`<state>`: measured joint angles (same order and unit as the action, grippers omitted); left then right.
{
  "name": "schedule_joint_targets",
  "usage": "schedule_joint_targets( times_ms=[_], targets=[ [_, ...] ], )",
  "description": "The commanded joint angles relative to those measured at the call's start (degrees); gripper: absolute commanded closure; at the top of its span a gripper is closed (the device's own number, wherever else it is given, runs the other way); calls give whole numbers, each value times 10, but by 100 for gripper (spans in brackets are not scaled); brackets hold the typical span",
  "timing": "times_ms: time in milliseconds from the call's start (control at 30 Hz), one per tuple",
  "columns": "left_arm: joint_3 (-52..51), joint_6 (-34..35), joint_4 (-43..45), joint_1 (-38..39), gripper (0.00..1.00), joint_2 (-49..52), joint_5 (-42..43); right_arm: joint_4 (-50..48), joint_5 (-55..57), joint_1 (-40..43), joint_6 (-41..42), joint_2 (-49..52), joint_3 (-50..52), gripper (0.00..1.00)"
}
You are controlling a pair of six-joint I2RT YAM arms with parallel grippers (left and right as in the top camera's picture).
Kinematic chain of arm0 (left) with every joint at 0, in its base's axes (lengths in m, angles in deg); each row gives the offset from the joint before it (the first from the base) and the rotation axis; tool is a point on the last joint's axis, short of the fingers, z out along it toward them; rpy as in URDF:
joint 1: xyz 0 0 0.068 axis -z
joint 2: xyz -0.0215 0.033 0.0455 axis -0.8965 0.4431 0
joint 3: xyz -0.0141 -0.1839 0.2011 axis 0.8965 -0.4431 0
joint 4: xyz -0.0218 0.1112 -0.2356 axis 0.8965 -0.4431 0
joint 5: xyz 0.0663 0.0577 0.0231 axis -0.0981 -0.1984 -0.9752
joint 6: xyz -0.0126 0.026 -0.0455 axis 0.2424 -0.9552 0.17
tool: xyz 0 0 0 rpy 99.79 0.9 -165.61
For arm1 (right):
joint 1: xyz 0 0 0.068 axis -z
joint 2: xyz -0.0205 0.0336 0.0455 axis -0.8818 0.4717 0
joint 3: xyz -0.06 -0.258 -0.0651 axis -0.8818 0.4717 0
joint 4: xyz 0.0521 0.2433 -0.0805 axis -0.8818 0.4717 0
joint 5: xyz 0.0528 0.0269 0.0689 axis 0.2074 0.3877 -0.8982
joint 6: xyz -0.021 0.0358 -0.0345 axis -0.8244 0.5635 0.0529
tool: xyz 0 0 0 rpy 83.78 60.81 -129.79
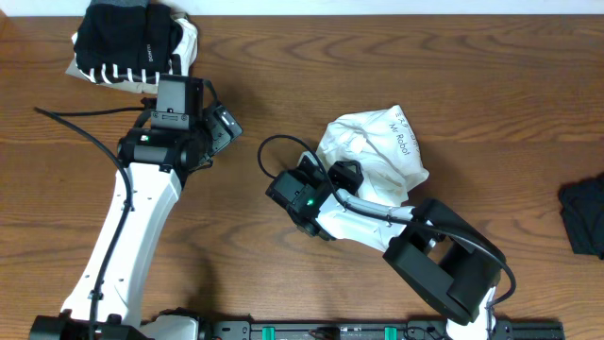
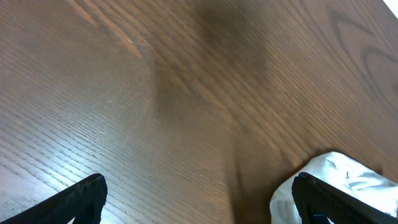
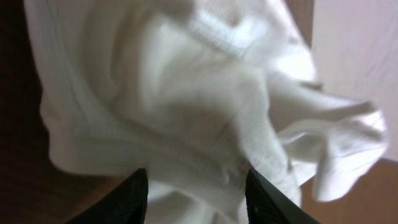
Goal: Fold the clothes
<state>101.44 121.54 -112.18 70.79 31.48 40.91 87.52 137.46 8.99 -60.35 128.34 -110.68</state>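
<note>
right gripper (image 3: 193,180): jaws part open at a bunch of crumpled white cotton T-shirt (image 3: 186,93), mid-table | left gripper (image 2: 199,190): wide open, empty, over brown wooden table (image 2: 186,74) | risk: no grip on wad yet, shirt may slip or drag bunched instead of spreading flat

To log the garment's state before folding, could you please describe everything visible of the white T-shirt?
The white T-shirt lies crumpled in a rounded heap right of centre on the wooden table, not folded. Its soft knit fabric bunches into deep creases, and small dark lettering shows on its upper right side. The right end effector reaches into its lower left edge with its jaws part open, not pinching the fabric.
</note>
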Motion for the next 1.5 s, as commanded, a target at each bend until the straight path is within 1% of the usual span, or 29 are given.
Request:
schedule_joint_targets(
  times_ms=[0, 133, 333, 533, 633, 900, 1267, 1467],
  targets=[
    [7, 6, -3, -11, 3, 3, -5, -17, 26, -15, -46, 5, -10, 51],
    [7, 5, -6, -13, 3, 3, -5, -36, 26, -15, -71, 7, -10, 51],
    [6, 5, -12, -13, 3, 3, -5, -30, 29, -15, -74, 18, -8, 52],
    [6, 5, -11, -13, 3, 3, -5, -24, 71, -39, -87, 21, -7, 53],
    [6, 5, -12, -13, 3, 3, -5, -15, 74, -46, -97, 21, -7, 51],
    [6, 5, -12, -13, 3, 3, -5, 2, 73, -74, -94, 21, 5, 51],
    [6, 5, -11, -13, 2, 3, -5, -33, 68, -69, -88, 21, 59, 49],
    [6, 5, -12, -13, 3, 3, -5, -63, 67, -47, -102, 21, 66, 47]
  ],
)
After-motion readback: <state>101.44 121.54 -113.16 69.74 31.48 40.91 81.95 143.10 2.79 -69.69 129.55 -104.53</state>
